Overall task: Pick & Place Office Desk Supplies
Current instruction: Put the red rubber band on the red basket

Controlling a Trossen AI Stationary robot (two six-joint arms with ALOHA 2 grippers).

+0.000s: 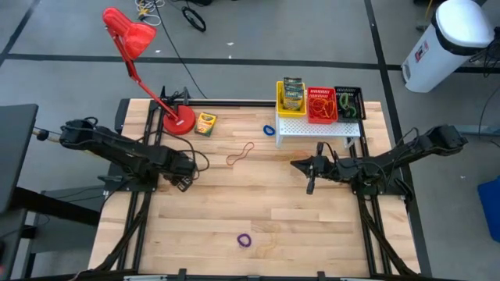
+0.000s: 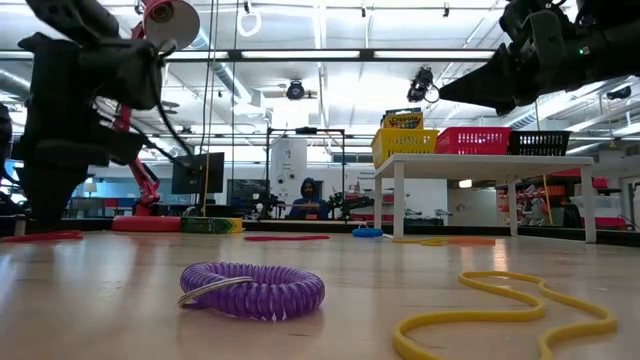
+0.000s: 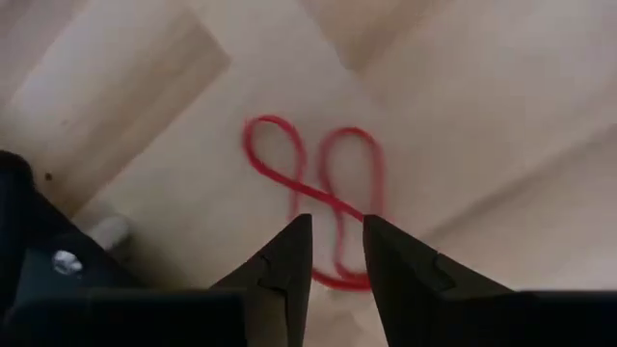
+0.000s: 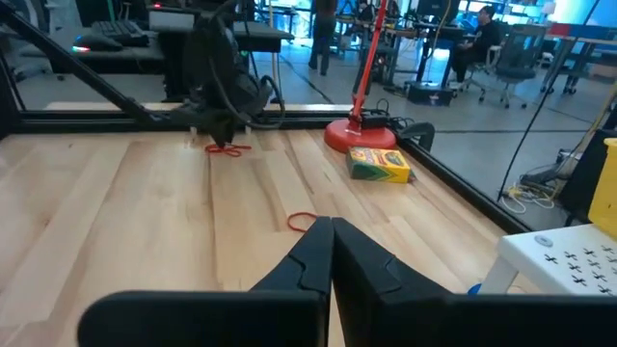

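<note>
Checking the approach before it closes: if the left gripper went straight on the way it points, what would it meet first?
The left gripper, fingers apart, points down at the red rubber band twisted on the wooden table. It would likely meet that band first, though how high it stands is unclear.

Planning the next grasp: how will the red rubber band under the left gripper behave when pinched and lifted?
Probably floppy: the red rubber band lies flat in twisted loops, so it should droop from the left gripper. Likely very light, being so thin. It may slip out, since only a thin strand crosses between the parted fingers.
</note>
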